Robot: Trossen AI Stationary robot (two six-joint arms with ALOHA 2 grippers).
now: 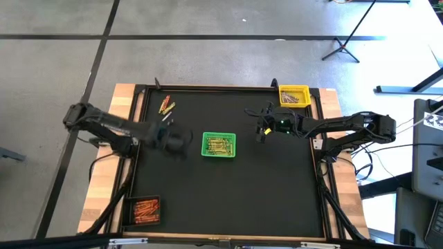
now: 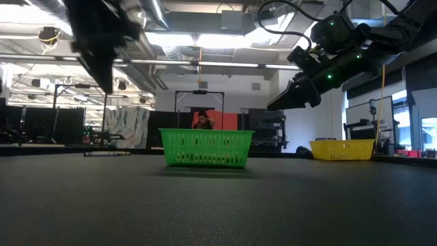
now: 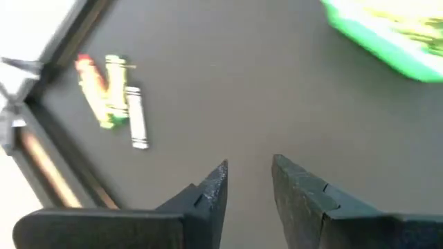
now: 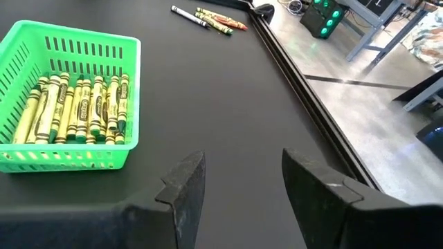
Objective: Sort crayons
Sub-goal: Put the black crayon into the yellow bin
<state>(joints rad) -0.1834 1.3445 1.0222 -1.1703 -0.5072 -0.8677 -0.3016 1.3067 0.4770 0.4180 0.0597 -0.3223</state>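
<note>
A few loose crayons [image 1: 166, 106], red, yellow-green and grey, lie on the black mat near the far left corner; they also show in the left wrist view [image 3: 114, 97] and the right wrist view [image 4: 211, 19]. My left gripper [image 1: 181, 138] is open and empty above the mat, left of the green basket [image 1: 219, 144], which holds several yellow-green crayons [image 4: 76, 109]. My right gripper [image 1: 261, 131] is open and empty, raised right of the green basket. In the low view my left gripper [image 2: 102, 65] is blurred and my right gripper [image 2: 283, 101] hangs high.
A yellow basket [image 1: 293, 96] with crayons stands at the far right corner. A black basket [image 1: 145, 210] with orange crayons stands at the near left corner. A raised black frame [image 1: 228, 88] borders the mat. Bare mat lies between the baskets.
</note>
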